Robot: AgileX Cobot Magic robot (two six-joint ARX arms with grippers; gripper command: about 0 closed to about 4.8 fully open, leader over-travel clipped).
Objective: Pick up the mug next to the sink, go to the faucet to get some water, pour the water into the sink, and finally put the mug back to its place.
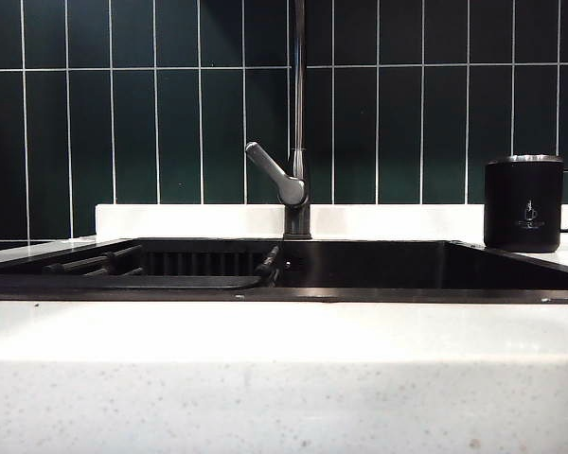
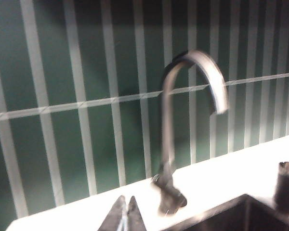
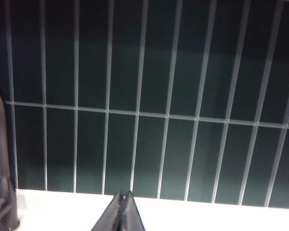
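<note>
The exterior view shows the mug [image 1: 524,202] upright on the counter's [image 1: 284,378] back right corner beside the sink [image 1: 379,274], no arms. Only wrist views show each end effector, left [image 2: 124,211] and right [image 3: 121,209], closed, empty; the left reveals the faucet's [image 2: 169,144] curved spout.

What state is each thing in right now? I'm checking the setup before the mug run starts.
mug: upright on the counter right of the sink, not held.
faucet: no water running, lever angled up to the left.
sink: no water visible inside, a dark rack on its left side.
left gripper: shut, empty, facing the faucet.
right gripper: shut, empty, facing the tiled wall.
</note>
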